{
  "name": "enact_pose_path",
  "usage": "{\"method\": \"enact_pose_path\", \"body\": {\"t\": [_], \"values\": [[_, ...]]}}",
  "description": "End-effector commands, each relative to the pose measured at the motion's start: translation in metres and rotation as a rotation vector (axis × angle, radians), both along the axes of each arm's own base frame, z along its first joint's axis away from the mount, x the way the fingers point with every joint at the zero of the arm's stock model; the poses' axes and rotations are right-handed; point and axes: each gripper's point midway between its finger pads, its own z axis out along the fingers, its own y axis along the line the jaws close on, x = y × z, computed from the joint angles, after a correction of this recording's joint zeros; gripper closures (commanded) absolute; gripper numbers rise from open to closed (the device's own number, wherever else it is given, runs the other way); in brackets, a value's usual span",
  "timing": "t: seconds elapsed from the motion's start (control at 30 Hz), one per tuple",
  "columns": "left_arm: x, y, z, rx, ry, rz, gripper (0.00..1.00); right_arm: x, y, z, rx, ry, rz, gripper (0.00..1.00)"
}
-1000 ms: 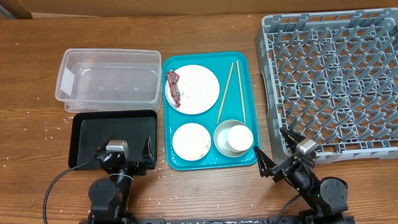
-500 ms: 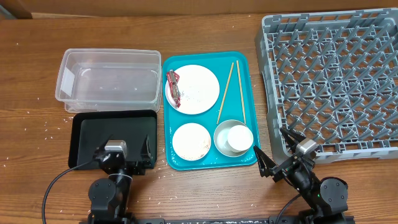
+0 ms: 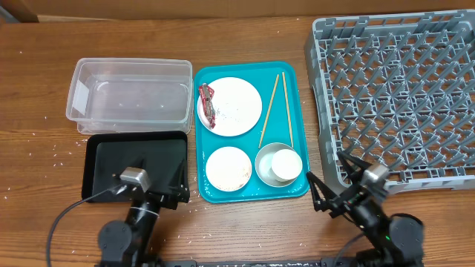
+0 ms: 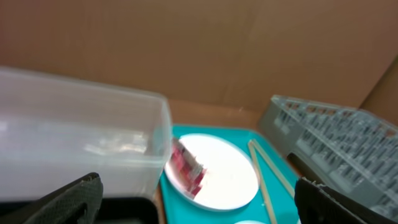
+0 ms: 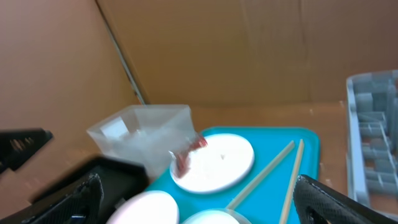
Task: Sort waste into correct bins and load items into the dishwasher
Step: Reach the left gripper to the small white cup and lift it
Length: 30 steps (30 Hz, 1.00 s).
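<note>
Overhead, the crumpled red wrapper (image 3: pixel 207 104) lies on the left rim of the larger white plate (image 3: pixel 237 104), on the teal tray (image 3: pixel 289 74) mid-desk. Its long axis runs from the far edge to the near edge. The chopsticks (image 3: pixel 269 111) lie likewise, diverging nearward. Left gripper (image 4: pixel 196 183) and right gripper (image 5: pixel 198 180) are spread wide and hold nothing.

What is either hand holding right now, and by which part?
Nothing. The left hand and the right hand are both open, with nothing between their fingers.
</note>
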Motion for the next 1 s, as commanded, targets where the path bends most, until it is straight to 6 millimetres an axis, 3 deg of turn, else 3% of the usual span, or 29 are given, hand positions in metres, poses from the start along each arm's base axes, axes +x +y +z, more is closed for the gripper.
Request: {"method": "enact_pose_path", "body": {"t": [0.0, 0.17, 0.37, 0.5, 0.63, 0.73, 0.83, 0.97], "values": [[-0.008, -0.005, 0.061, -0.023, -0.073, -0.033, 0.00, -0.016, -0.004, 0.065, 0.046, -0.069, -0.001, 0.00], [0.008, -0.018, 0.086, -0.029, 0.118, -0.112, 0.00, -0.001, -0.020, 0.074, -0.010, 0.148, -0.120, 0.00], [0.036, -0.026, 0.080, -0.032, 0.597, -0.156, 0.00, 0.024, -0.037, 0.066, -0.133, 0.488, -0.257, 0.00], [0.049, -0.028, 0.077, -0.009, 0.859, -0.176, 0.00, 0.041, -0.033, 0.071, -0.183, 0.625, -0.253, 0.00], [0.055, -0.056, 0.077, -0.141, 1.021, -0.330, 0.00, 0.048, -0.014, 0.077, -0.179, 0.702, -0.157, 0.00], [0.062, -0.076, 0.063, -0.159, 1.079, -0.447, 0.00, 0.055, -0.009, 0.081, -0.160, 0.722, -0.141, 0.00], [0.059, -0.098, 0.040, -0.061, 1.145, -0.488, 0.11, 0.060, -0.016, 0.078, -0.089, 0.777, -0.203, 0.00], [0.058, -0.126, 0.001, 0.196, 1.209, -0.389, 0.18, 0.065, -0.046, 0.062, 0.038, 0.907, -0.385, 0.00]]}}
